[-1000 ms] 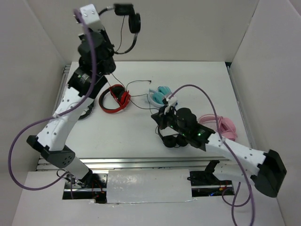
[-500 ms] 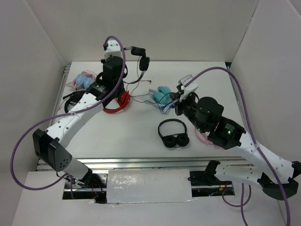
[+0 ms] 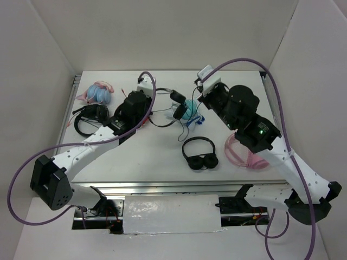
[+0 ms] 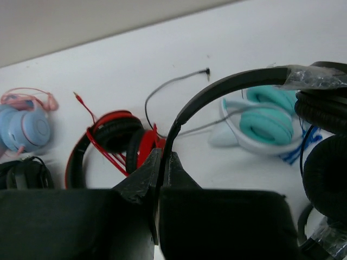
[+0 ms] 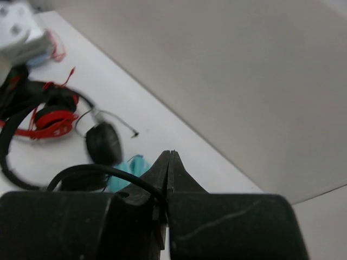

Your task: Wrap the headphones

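Observation:
The headphones (image 3: 177,104) are black with a slim headband and a thin black cable. My left gripper (image 3: 154,93) is shut on the headband (image 4: 227,86) and holds the pair above the table's back middle. The small round earcups (image 4: 325,173) hang at the right of the left wrist view. My right gripper (image 3: 197,101) is close to the right of the earcups. Its jaws are closed, and the black cable (image 5: 108,172) runs into them in the right wrist view. One earcup (image 5: 103,143) shows blurred there.
A cable-less black pair with fat earcups (image 3: 199,155) lies front of centre. Teal headphones (image 3: 191,108) lie under the held pair, and pink ones (image 3: 245,154) lie right. A black mic headset (image 3: 89,116) and a light blue pair (image 3: 98,91) lie left. Red headphones (image 4: 114,141) lie beneath my left arm.
My left arm came down from high at the back wall, carrying the headphones right and low over the table. My right arm swung from the middle of the table up to the back beside them.

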`<state>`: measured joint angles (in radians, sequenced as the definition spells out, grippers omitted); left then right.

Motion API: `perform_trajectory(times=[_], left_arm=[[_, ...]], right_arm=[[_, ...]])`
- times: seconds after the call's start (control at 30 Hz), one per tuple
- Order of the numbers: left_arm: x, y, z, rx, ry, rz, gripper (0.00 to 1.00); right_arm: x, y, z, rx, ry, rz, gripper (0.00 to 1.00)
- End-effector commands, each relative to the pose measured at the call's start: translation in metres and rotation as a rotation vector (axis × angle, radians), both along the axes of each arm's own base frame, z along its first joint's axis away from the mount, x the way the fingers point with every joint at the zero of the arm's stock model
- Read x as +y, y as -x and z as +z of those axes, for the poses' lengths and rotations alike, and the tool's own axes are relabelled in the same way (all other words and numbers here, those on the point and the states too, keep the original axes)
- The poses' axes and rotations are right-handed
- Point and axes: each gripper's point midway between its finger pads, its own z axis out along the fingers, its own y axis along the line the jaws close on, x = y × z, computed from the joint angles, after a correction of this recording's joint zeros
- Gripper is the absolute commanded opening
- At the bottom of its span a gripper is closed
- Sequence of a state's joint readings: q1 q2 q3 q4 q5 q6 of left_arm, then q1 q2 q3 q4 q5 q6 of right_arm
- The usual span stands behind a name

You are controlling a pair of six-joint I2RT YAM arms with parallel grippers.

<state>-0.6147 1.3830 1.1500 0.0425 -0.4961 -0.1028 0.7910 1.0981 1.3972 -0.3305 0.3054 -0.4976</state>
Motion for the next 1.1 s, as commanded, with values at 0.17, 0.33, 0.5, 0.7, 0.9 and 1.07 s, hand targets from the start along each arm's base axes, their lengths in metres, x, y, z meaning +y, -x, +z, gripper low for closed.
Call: perform_trajectory(times=[0.17,0.33,0.5,0.7,0.9,1.07], left_arm=[[-0.032,0.037,0.02,-0.089,0.058,-0.253,0.0],[-0.059,0.058,0.0,-0.032,0.028,-0.368,0.0],[-0.084,0.086,-0.025,0.039,-0.02,-0.485,0.0],[-0.096,0.133,-0.025,0.049,0.008,-0.586,0.0],[-0.104,0.171,-0.011,0.016,-0.009,-0.659,0.0],[-0.112,0.201,0.014,-0.046,0.022,-0.764,0.0]], right_arm=[[-0.009,-0.03,0.066,-0.143,0.068,0.029,0.0],[-0.001,-0.051,0.07,-0.138,0.109,0.04,0.0],[-0.011,-0.076,0.083,-0.16,0.08,-0.005,0.0],[-0.043,-0.126,0.087,-0.097,0.001,-0.052,0.0],[-0.086,-0.175,0.065,0.0,-0.073,-0.127,0.0],[-0.094,-0.203,0.008,0.136,-0.092,-0.104,0.0]])
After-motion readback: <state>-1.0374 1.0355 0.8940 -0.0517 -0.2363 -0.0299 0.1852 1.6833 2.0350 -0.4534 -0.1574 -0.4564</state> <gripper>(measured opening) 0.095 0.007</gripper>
